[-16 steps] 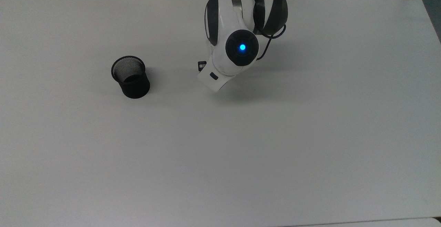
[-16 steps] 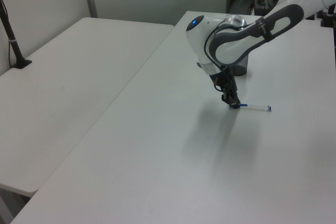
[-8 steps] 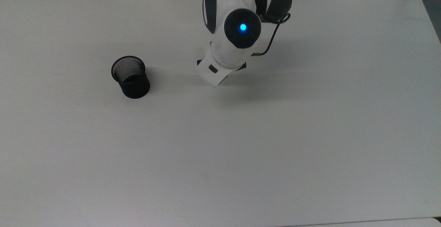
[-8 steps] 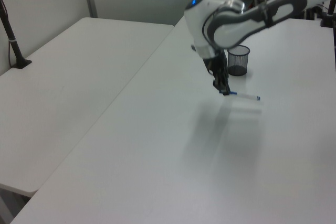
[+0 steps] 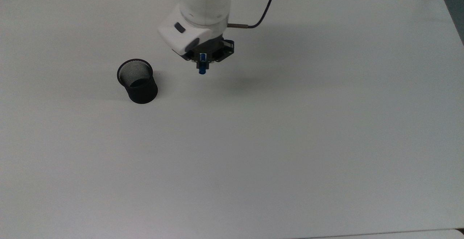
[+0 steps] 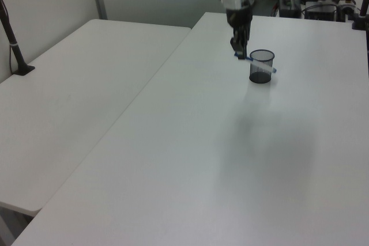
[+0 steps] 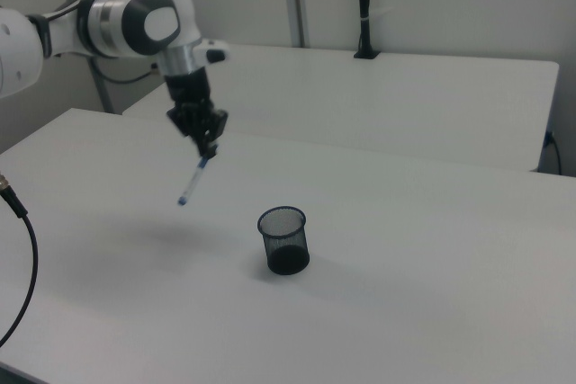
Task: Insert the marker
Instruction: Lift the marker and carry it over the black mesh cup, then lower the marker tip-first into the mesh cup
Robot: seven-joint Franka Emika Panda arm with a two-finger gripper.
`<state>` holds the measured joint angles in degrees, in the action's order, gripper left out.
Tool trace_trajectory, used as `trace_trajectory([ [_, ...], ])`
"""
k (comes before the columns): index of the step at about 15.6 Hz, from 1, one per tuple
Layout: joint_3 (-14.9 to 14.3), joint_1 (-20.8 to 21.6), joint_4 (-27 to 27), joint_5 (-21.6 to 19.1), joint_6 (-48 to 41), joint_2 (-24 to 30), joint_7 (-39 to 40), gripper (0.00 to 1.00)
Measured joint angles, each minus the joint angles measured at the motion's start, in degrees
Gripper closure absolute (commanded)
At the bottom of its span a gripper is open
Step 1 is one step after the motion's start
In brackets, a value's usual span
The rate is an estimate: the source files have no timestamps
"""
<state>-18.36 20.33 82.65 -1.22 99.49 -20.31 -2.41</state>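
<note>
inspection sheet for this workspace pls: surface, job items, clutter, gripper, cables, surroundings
Surface: plain white table, bare apart from the cup.
Job's things: slim white-barrelled marker with blue cap held in the air, hanging tilted; black mesh cup upright on the table, nothing seen inside.
Clutter: nothing seen.
Grippers: gripper shut on the marker's upper end, not yet over the cup.
Cables: dark cable at the arm; another at the right view's left.
Surroundings: second white table, black post.
</note>
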Motion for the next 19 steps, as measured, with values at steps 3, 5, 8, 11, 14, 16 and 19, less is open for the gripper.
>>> trace_trajectory([
  [3, -2.0, -2.2, -0.4, 0.0, 7.2, 1.7, 0.0, 0.98],
  [5, -3.5, -3.4, -0.3, 0.0, 11.4, 2.2, 0.0, 0.98],
  [8, -5.0, -5.5, 0.4, 0.0, 17.0, 2.3, 0.6, 0.98],
  [11, -5.0, -6.6, 1.5, 0.0, 18.2, 2.3, 0.8, 0.98],
  [14, -5.4, -6.9, 4.6, 0.0, 22.2, 2.3, 0.9, 0.98],
  [16, -6.3, -6.9, 6.7, 0.0, 25.1, 2.3, 1.1, 0.98],
  [19, -7.3, -6.9, 8.7, 0.0, 27.2, 2.7, 2.8, 0.98],
])
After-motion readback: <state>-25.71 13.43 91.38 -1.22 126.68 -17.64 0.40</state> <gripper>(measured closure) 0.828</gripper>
